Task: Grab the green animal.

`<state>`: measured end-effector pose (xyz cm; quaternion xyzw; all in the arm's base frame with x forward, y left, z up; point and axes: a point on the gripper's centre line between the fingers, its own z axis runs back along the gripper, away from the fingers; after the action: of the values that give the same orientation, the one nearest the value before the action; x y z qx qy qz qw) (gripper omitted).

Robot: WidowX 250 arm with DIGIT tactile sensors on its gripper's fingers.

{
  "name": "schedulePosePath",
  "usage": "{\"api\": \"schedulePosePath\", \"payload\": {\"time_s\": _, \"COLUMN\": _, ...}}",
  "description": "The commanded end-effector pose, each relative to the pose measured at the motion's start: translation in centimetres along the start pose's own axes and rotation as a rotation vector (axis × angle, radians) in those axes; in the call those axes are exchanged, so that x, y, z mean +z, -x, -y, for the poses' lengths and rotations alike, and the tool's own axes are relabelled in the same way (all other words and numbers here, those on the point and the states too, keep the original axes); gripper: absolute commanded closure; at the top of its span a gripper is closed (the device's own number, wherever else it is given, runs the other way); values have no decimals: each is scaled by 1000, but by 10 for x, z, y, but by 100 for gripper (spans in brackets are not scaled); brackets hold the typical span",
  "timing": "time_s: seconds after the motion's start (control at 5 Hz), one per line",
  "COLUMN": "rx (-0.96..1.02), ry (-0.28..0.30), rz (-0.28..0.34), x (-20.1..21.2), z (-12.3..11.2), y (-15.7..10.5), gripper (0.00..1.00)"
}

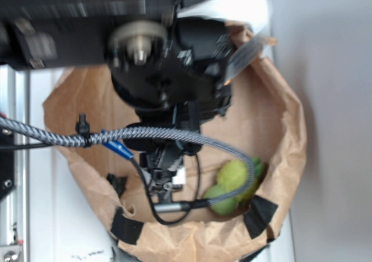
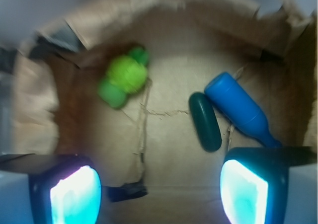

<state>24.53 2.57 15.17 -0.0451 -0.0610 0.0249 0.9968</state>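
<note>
The green animal lies on the floor of a brown paper-lined bin, at upper left in the wrist view; it has a fuzzy yellow-green body, a smooth pale-green head and a darker nub. In the exterior view the green animal rests against the bin's lower right wall, partly crossed by a braided cable. My gripper hangs open above the bin floor, with nothing between its glowing cyan pads. The animal is ahead and to the left of the fingers, well apart from them. From outside, the gripper is mostly hidden by the arm.
A dark green capsule and a blue bottle lie side by side on the right of the floor, near the right finger. Crumpled paper walls ring the bin. Black tape patches the rim. A braided cable crosses the bin.
</note>
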Motion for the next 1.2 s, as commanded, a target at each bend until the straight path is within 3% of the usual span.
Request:
{"api": "schedulePosePath", "payload": {"time_s": 0.0, "rx": -40, "ry": -28, "rz": 28, "x": -21, "z": -14, "y": -8, "gripper": 0}}
{"api": "schedulePosePath", "payload": {"time_s": 0.2, "rx": -46, "ry": -54, "rz": 66, "x": -49, "z": -5, "y": -20, "gripper": 0}}
{"api": "schedulePosePath", "payload": {"time_s": 0.4, "rx": -46, "ry": 15, "rz": 159, "x": -59, "z": 11, "y": -19, "gripper": 0}}
{"api": "schedulePosePath", "payload": {"time_s": 0.6, "rx": 9, "ry": 48, "rz": 234, "x": -72, "z": 27, "y": -28, "gripper": 0}}
{"api": "schedulePosePath", "payload": {"time_s": 0.8, "rx": 32, "ry": 22, "rz": 173, "x": -74, "z": 37, "y": -45, "gripper": 0}}
{"api": "schedulePosePath", "payload": {"time_s": 1.0, "rx": 68, "ry": 59, "rz": 153, "x": -64, "z": 37, "y": -50, "gripper": 0}}
